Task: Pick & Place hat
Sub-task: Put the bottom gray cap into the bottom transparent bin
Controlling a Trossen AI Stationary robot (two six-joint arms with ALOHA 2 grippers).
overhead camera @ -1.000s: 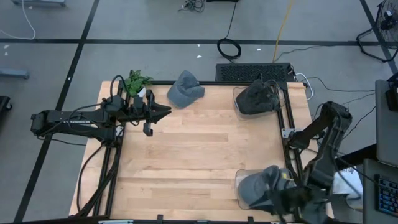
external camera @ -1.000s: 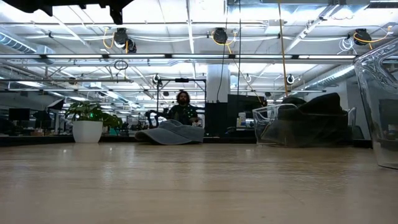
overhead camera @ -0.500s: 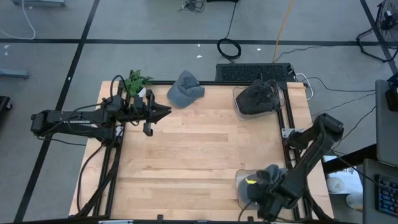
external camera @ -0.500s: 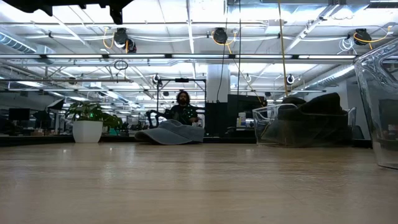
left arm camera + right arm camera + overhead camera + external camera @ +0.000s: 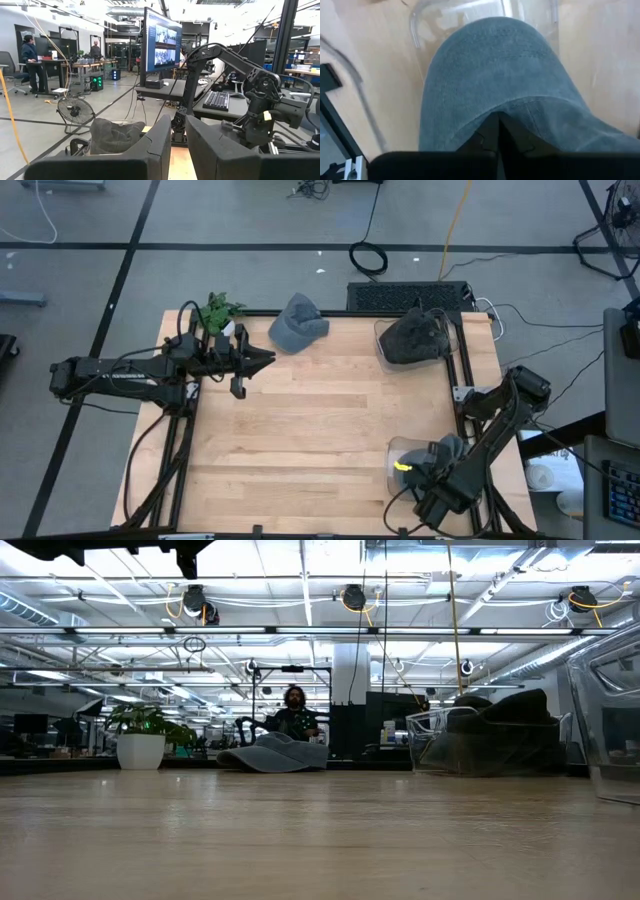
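I can read no brand, label or writing on anything here; the yellow tag (image 5: 402,468) on my right claw is too small to make out. The grey-blue hat is soft, washed denim-like cloth with a rounded crown and visible seams. My right claw (image 5: 432,477) is clenched on the hat's edge, its two dark fingers (image 5: 492,135) pressed together with the fabric bunching around them, and the brim spreads just ahead of the tips. The hat sits in a clear plastic bin (image 5: 393,452) at the near right corner of the wooden tabletop (image 5: 320,410), under my claw. A second blue-grey hat (image 5: 297,322) lies at the far edge of the tabletop beside a small potted plant (image 5: 219,310), and a dark hat (image 5: 416,335) fills another clear bin (image 5: 380,330) at the far right. My left claw (image 5: 262,360) hovers above the far left of the tabletop, well apart from any hat, its fingers (image 5: 157,145) nearly together on nothing.
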